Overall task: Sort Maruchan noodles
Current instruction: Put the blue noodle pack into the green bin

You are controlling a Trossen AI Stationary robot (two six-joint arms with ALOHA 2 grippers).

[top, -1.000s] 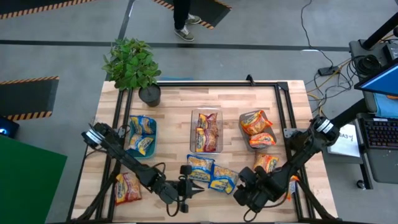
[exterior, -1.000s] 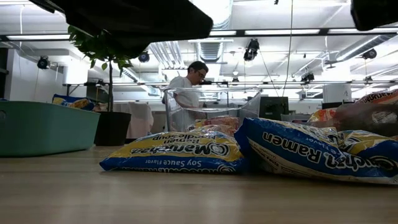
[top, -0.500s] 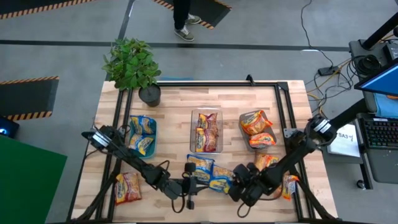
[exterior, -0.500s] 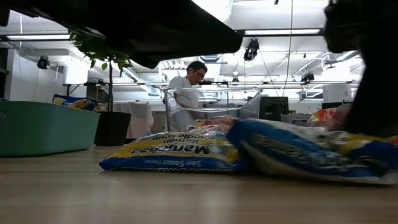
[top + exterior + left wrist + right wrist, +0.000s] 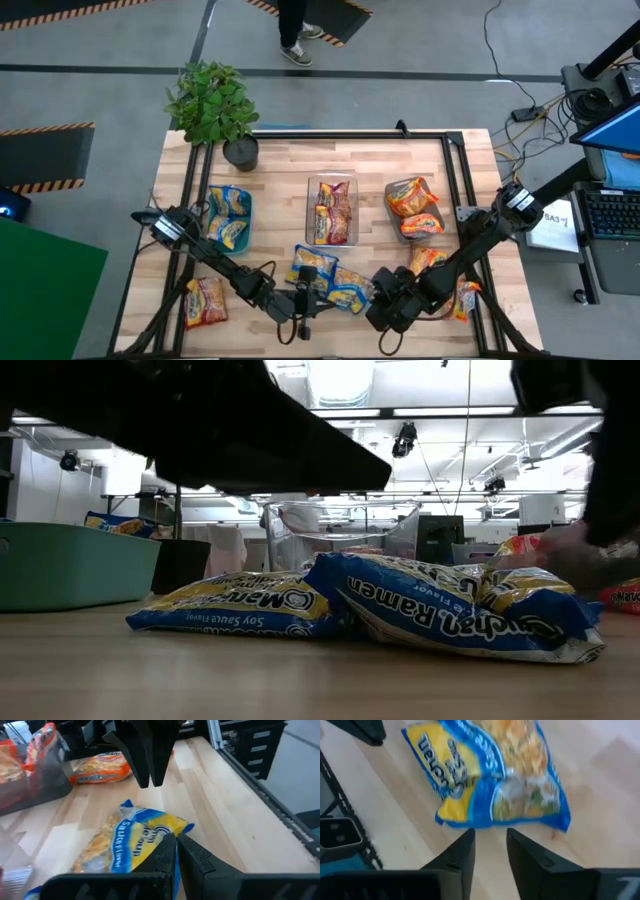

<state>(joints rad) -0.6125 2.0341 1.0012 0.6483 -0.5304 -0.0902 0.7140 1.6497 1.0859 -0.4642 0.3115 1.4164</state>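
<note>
Two yellow-and-blue noodle packets lie flat near the table's near edge: one [image 5: 312, 263] farther back, one [image 5: 349, 290] between my grippers. My left gripper [image 5: 176, 840] is shut, low over the table, with its tips at that packet's left corner [image 5: 172, 827]. My right gripper [image 5: 490, 834] slants down at the packet's right side, its fingers a little apart with nothing between them. Other packets fill the teal bin [image 5: 246, 203], the clear bin [image 5: 309, 192] and the grey bin [image 5: 441, 214]. My left gripper's shut fingertips [image 5: 170, 845] stand at the packet's yellow corner; whether they touch it I cannot tell. My right gripper's fingertips [image 5: 469, 836] stand right at the packet's blue sealed edge [image 5: 490, 823], one on either side of its middle; whether they touch it I cannot tell.
Loose orange-edged packets lie at the near left [image 5: 205, 300], at the right [image 5: 428, 260] and by the table's right edge [image 5: 465, 298]. A potted plant [image 5: 215, 105] stands at the far left corner. Bare wood lies in front of the grippers along the near edge.
My right gripper has gone toward the table's left edge, and both blue packets have slid left along the table; the nearer one has also turned a little. My left gripper has sunk toward the table.
</note>
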